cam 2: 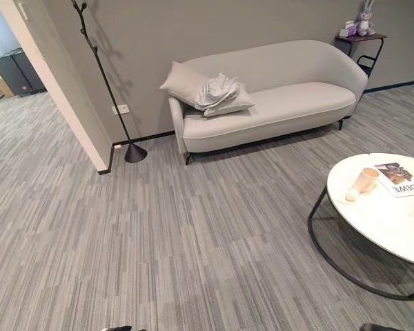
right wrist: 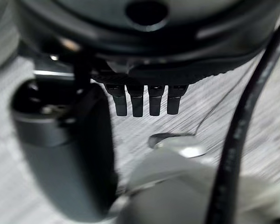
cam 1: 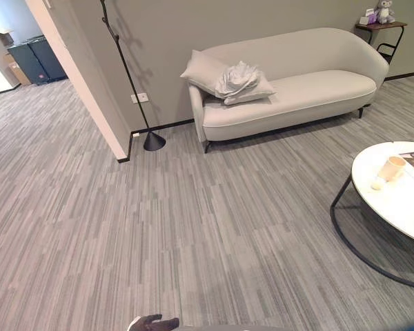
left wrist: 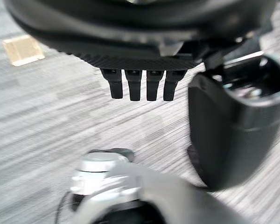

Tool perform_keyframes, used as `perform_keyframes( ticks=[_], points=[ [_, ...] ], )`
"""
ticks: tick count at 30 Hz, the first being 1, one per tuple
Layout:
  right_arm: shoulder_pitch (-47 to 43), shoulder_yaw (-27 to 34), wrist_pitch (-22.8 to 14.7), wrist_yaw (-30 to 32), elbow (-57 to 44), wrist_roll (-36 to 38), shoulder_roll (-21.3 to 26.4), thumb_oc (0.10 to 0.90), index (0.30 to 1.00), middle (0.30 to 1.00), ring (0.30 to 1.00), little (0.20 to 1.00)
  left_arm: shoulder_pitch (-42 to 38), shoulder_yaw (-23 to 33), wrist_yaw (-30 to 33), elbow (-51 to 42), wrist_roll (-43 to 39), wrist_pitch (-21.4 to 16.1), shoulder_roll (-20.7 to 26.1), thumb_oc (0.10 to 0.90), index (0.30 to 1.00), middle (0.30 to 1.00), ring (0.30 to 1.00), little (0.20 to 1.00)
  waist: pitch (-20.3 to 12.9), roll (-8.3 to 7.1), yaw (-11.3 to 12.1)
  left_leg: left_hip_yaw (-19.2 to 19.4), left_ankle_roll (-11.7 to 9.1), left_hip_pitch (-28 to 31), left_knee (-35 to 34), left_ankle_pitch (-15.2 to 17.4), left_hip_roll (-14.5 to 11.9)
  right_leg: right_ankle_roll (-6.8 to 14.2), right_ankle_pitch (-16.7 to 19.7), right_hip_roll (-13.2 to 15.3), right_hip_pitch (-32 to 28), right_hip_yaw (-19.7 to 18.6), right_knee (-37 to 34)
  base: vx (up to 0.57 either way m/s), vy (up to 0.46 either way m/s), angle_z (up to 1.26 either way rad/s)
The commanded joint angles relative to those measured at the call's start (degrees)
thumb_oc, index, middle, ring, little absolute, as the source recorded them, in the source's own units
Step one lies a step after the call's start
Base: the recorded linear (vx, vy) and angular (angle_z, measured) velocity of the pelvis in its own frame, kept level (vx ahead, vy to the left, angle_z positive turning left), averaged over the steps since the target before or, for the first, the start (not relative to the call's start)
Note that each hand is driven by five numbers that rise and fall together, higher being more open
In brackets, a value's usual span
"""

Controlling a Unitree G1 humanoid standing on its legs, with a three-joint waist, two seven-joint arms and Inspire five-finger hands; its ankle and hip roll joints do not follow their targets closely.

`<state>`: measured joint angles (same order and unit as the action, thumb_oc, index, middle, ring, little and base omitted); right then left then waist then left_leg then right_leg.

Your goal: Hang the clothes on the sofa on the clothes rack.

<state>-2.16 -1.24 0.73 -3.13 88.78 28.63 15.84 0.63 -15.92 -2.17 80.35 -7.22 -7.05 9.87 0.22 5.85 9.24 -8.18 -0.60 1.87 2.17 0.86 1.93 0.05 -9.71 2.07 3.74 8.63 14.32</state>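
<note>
we see an evenly lit, fairly bright room with soft indoor light. the sofa (cam 1: 290, 89) casts a dark shadow beneath it, and the clothes rack (cam 1: 127, 76) throws a faint one on the wall. both wrist views are blurred: each robot hand (left wrist: 144, 84) is out of focus, the carpet streaked.

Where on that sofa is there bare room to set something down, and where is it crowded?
The sofa seat is bare from the pillows across to its right arm. Its left end is crowded: the crumpled clothes lie on the stacked pillows. The round table has free top around the cup.
</note>
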Motion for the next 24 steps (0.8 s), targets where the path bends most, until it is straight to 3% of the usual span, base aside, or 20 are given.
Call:
perform_keyframes(
  ticks=[1,8,17,24],
  points=[
    [-1.0,1.6,0.9,2.9,7.5,4.1,0.4,0.8,0.9,0.9,0.9,0.9,2.6,-0.4,-2.0,3.1,-1.1,1.1,-2.6,0.8,0.9,0.9,0.9,0.9,1.2,-2.57,1.0,-7.0,0.6,0.9,-7.2,-2.4,2.2,4.1,10.4,1.8,-9.6,1.8,-19.3,0.0,0.0,0.0],
    [-2.2,1.1,1.9,5.0,8.2,4.5,-0.4,0.8,0.9,0.9,0.9,0.9,2.9,-2.5,-2.4,2.4,-2.7,1.5,-3.3,0.8,0.9,0.9,0.9,0.9,1.4,-2.83,0.8,-6.1,0.7,0.5,-7.2,-2.1,2.0,4.2,10.9,1.5,-8.8,0.9,-19.3,0.0,0.003,-0.03],
    [-1.1,-3.8,1.2,4.1,5.3,2.3,-2.7,0.8,0.9,0.9,0.9,0.9,2.0,-1.4,-2.3,4.2,-3.5,1.6,-2.9,0.8,0.9,0.9,0.9,0.9,1.1,-4.87,-0.7,-4.4,0.7,0.8,-7.2,-1.4,1.6,4.2,11.1,1.3,-8.4,-1.2,-19.3,0.01,-0.001,-0.11],
    [-2.8,-3.7,-0.1,8.7,6.2,3.0,-3.6,0.8,0.9,0.9,0.9,0.9,0.8,-2.8,-0.2,3.8,-3.6,1.3,-2.5,0.8,0.9,0.9,0.9,0.9,-0.2,-5.7,-1.1,-3.7,1.0,1.8,-7.2,-0.3,1.9,4.3,11.3,1.8,-9.2,-2.2,-19.3,0.02,0.015,-0.09]
  ],
)
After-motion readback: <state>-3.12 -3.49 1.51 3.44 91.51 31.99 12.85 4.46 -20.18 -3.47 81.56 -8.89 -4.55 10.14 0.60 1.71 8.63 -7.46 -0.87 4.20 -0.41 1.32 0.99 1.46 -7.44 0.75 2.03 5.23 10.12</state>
